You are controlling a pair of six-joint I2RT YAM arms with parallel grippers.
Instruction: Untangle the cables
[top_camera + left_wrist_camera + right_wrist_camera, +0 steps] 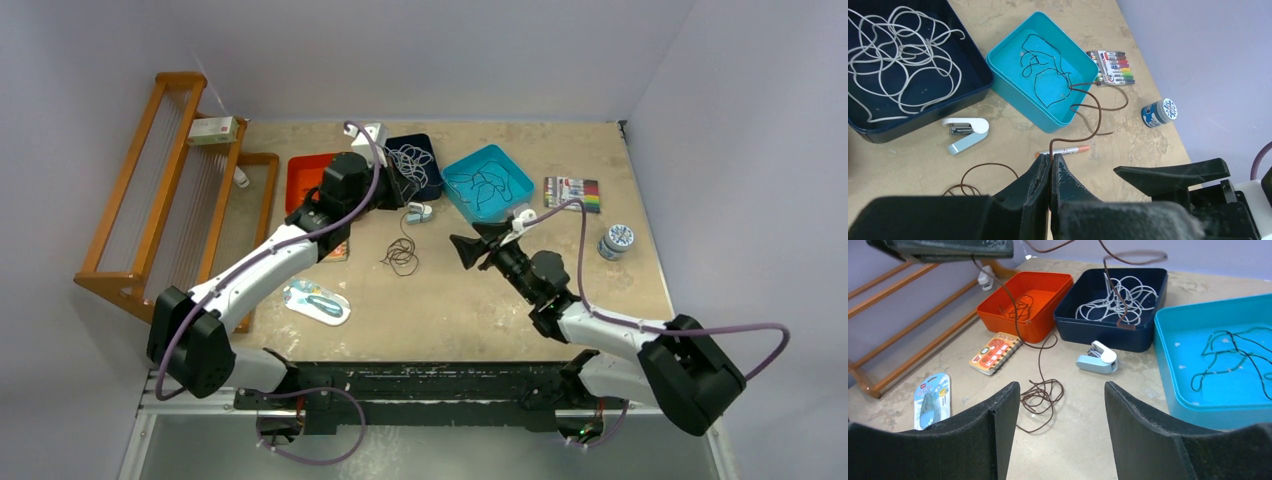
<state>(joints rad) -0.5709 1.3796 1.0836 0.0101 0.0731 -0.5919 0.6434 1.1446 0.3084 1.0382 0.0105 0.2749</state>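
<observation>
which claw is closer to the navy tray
Left. The left claw, shut on a brown cable, hangs right by the navy tray; the right claw, open, sits farther off, out past the stapler.

I'm driving in a robotics lab cell: bare grey walls rise beyond my right claw, a tan table under it, a black mounting rail behind it.

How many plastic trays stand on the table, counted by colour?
Orange rectangular plastic tray: 1
Dark blue rectangular plastic tray: 1
Teal rectangular plastic tray: 1
Total: 3
</observation>
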